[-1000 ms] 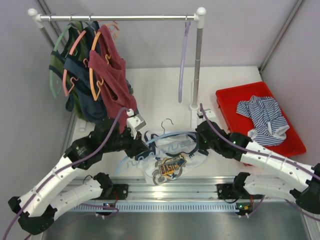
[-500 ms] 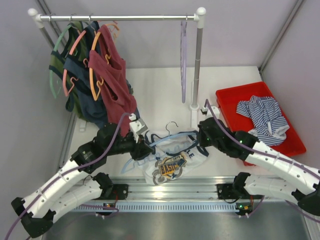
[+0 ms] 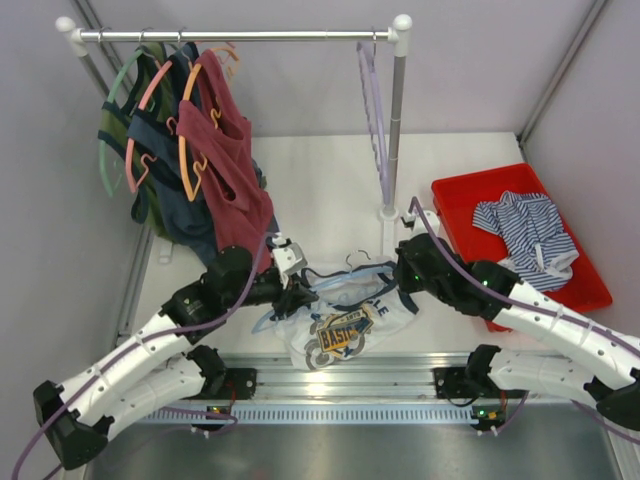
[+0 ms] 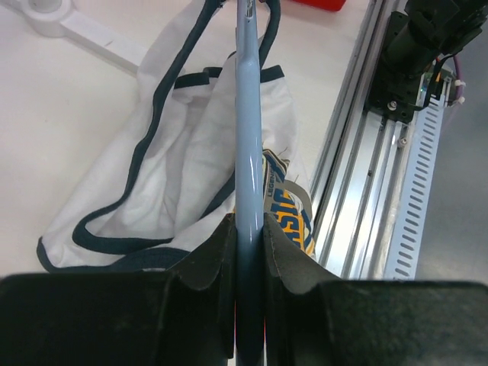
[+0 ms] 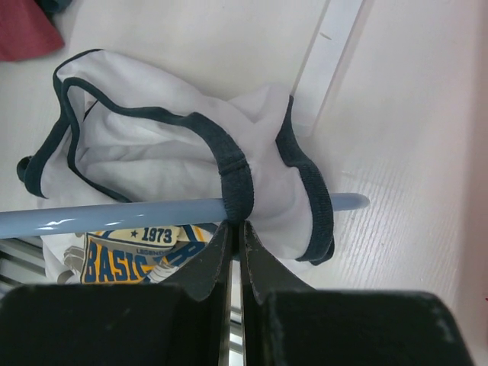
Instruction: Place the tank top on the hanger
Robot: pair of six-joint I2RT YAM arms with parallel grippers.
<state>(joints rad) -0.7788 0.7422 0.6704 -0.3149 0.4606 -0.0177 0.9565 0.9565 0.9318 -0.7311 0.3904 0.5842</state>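
Left jaws: I hold the hanger (image 4: 245,152) arm clamped between them, to push it into the top | Right jaws: together, seemingly pinching the top (image 5: 175,164) where its strap loops over that arm, just past the tips | Rest of top slack on table (image 4: 69,114) below

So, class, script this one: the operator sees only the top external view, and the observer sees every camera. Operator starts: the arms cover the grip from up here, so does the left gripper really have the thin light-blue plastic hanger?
Observer: Yes. In the left wrist view the left gripper is clamped on one arm of the light-blue plastic hanger.
Operator: And the right gripper?
Observer: The right gripper is shut, apparently pinching a navy-trimmed strap of the white sleeveless tank top.
Operator: Is that strap on the hanger?
Observer: Yes, it loops over the hanger arm, whose tip pokes out beyond it.
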